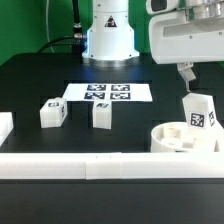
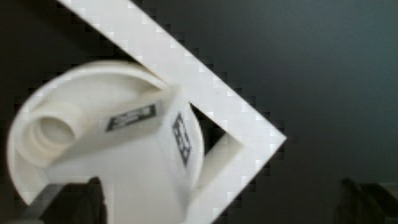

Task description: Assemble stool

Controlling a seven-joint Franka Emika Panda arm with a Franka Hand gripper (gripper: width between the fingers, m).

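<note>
Two white rails (image 1: 70,166) meet in a corner at the front of the black table (image 1: 30,85), closest to the camera. Tucked into that corner, at about 4 o'clock in the exterior view, sits the round seat (image 1: 181,138). One leg (image 1: 200,112) stands up in the seat, leaning a little. At about 9 o'clock a loose leg (image 1: 53,113) lies on the table. Another leg (image 1: 102,115) lies near the middle, just beside it. Behind them lies the flat marker board (image 1: 108,93) with black squares. The gripper (image 1: 187,76) hangs above the leg in the seat, at about 2 o'clock. Its fingers are spread wide and hold nothing. Farthest back, at 12 o'clock, is the arm's white base (image 1: 108,38).
</note>
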